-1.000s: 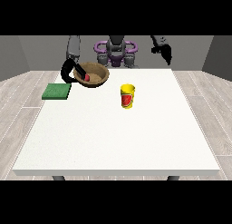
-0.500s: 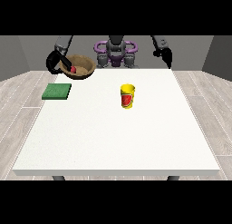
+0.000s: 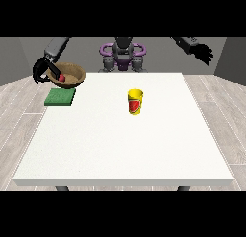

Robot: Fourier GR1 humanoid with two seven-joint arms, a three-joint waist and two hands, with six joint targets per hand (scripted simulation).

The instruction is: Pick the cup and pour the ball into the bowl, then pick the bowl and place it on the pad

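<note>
A brown bowl with a red ball inside hangs tilted just above the green pad at the table's far left. The hand at the view's left is curled round the bowl's left rim. A yellow cup with a red mark stands upright near the middle of the white table. The hand at the view's right is raised off the table's far right corner, fingers relaxed, holding nothing.
The robot's purple and grey torso stands behind the far table edge. Grey wood floor surrounds the table on all sides.
The hand at the view's left has carried the bowl leftward, over the green pad. The other hand has swung outward to the right.
</note>
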